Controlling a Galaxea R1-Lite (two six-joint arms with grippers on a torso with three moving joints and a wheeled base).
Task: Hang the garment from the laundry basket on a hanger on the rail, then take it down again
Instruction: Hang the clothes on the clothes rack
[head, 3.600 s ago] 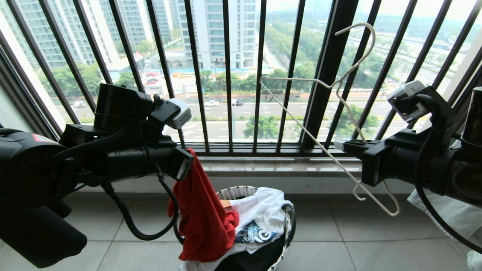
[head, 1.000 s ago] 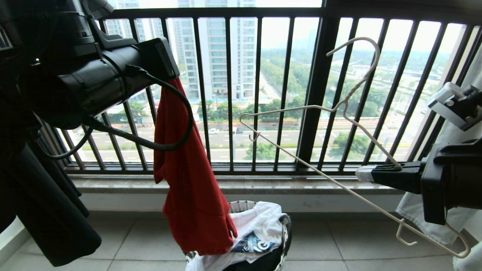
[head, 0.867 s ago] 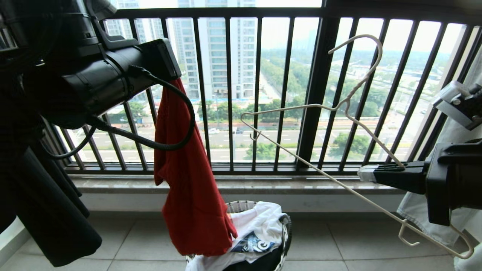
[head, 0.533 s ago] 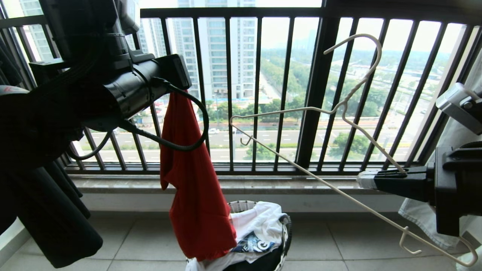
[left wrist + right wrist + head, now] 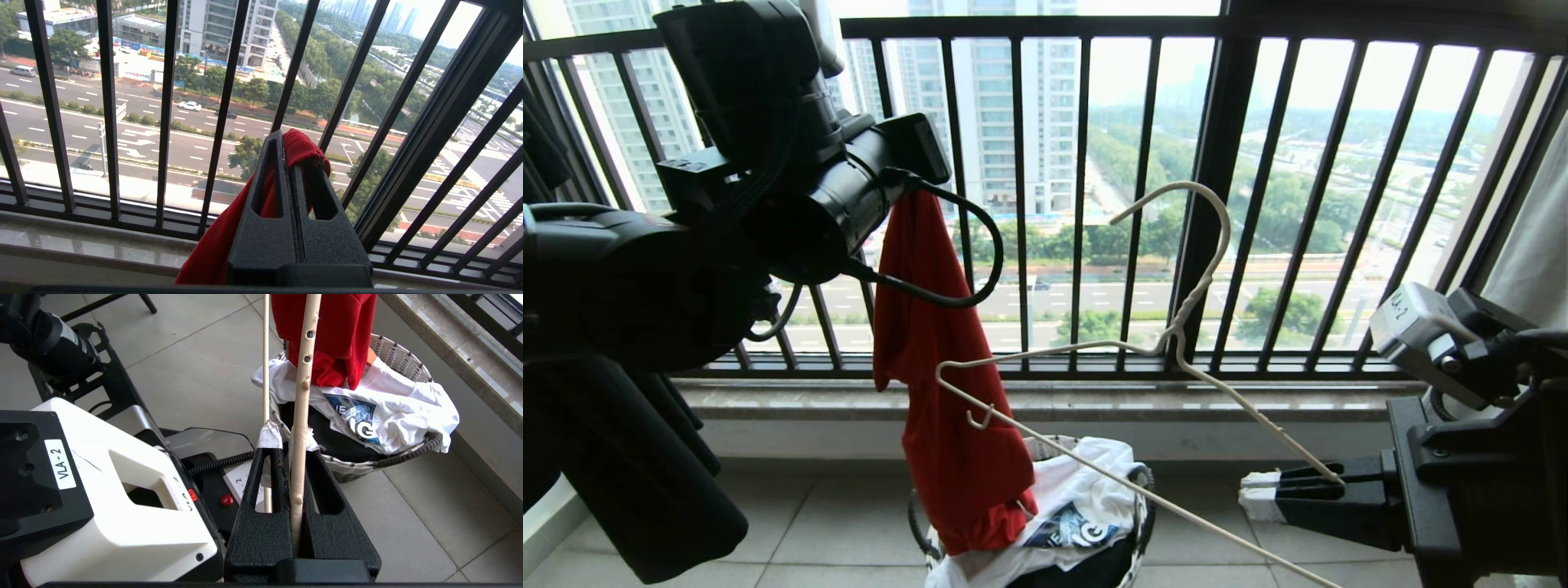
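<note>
The red garment (image 5: 947,425) hangs from my left gripper (image 5: 919,184), raised at the upper left in front of the railing. The jaws are shut on a bunched fold of it (image 5: 302,149), and its hem reaches the laundry basket (image 5: 1145,490). My right gripper (image 5: 1258,498), low at the right, is shut on one sloping arm of the cream wire hanger (image 5: 1176,343). The hanger is tilted, hook up, and its left end lies across the garment. In the right wrist view the hanger (image 5: 301,396) runs out from the gripper (image 5: 288,441) toward the garment (image 5: 331,343) above the basket (image 5: 402,359). The rail is out of view.
The black barred balcony railing (image 5: 1217,204) and a stone sill (image 5: 1094,400) stand just behind. A white garment with dark-blue print (image 5: 1086,482) and a black one lie in the basket. Dark cloth (image 5: 629,474) hangs at the left, pale cloth (image 5: 1527,245) at the right. My base (image 5: 102,490) is below.
My right gripper has swung the hanger down and left, so its left end now overlaps the red garment. My left arm has risen with the garment still held.
</note>
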